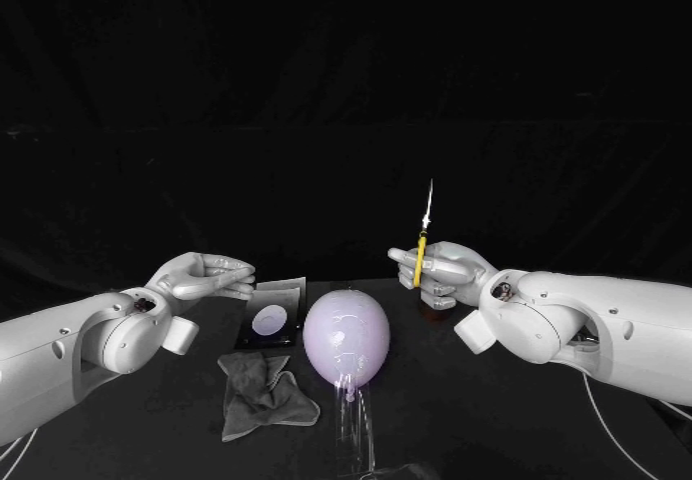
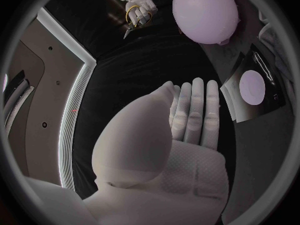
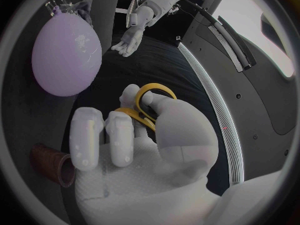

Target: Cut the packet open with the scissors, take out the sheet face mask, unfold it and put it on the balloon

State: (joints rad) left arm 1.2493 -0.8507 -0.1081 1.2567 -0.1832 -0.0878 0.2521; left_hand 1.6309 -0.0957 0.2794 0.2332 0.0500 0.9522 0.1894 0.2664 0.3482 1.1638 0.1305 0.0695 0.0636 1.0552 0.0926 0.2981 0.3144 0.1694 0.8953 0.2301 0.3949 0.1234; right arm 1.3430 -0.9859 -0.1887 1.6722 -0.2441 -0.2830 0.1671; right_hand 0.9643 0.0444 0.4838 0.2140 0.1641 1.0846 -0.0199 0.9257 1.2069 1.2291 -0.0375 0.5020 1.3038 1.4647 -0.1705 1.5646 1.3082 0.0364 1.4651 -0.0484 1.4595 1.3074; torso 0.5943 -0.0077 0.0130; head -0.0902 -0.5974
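There were two hands, the left hand (image 1: 202, 275) and the right hand (image 1: 444, 270), one balloon (image 1: 346, 335), one packet (image 1: 273, 315), one pair of scissors (image 1: 423, 245), one cloth (image 1: 264, 395) and one brown cup (image 3: 53, 164).

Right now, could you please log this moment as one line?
right hand: holds scissors upright | left hand: empty | packet: lying beside balloon

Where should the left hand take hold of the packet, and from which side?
Probably its outer long edge, coming from the robot's left: the packet lies flat, the balloon crowds its other side, and the left hand hovers open by that outer edge.
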